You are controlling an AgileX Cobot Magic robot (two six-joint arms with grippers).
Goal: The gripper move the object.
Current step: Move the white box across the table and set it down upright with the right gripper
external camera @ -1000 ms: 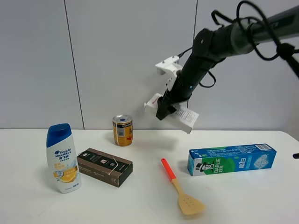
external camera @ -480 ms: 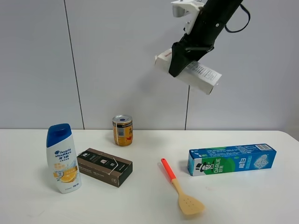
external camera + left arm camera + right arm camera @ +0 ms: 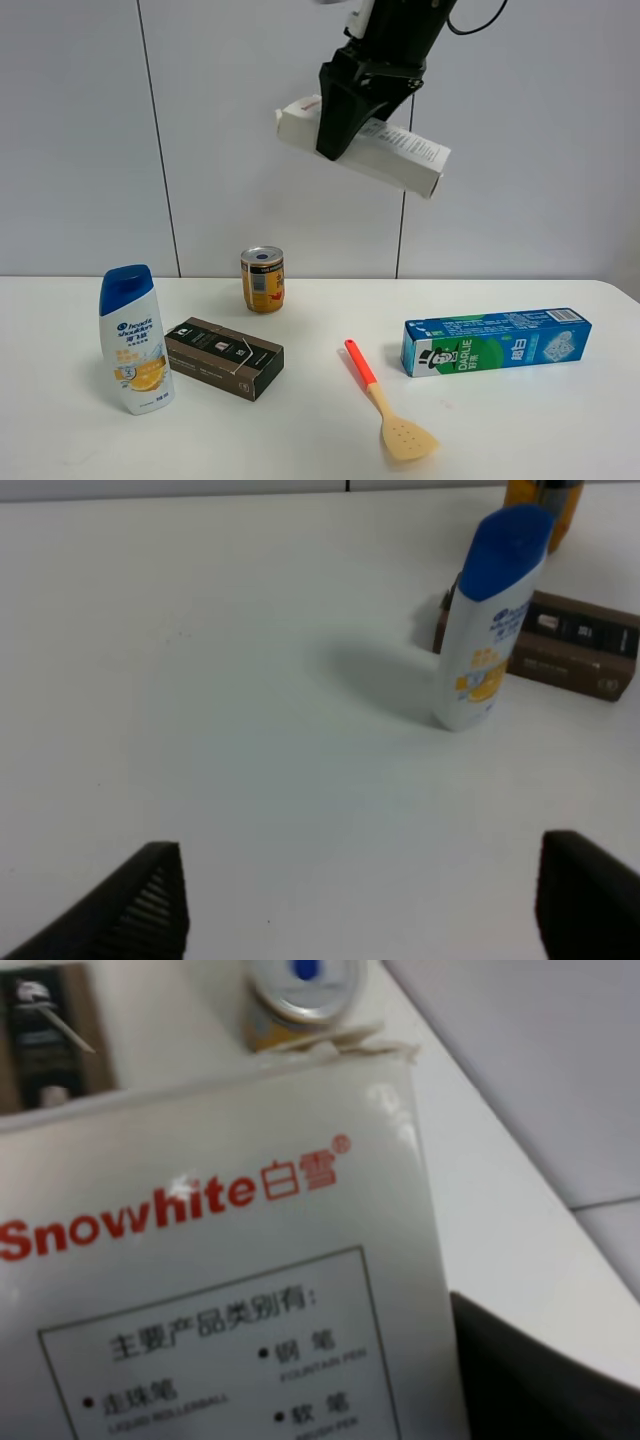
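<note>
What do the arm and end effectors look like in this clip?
The right end effector is black and tapers to a point, on a dark arm with a white bracket and looping black cable. The left end effector shows two dark fingers, one ribbed inside.

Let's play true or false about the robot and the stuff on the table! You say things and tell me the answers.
1. The right gripper holds the white box up in the air. True.
2. The can lies on its side. False: it stands upright.
3. The spatula lies between the brown box and the toothpaste box. True.
4. The shampoo bottle has a red cap. False: its cap is blue.
</note>
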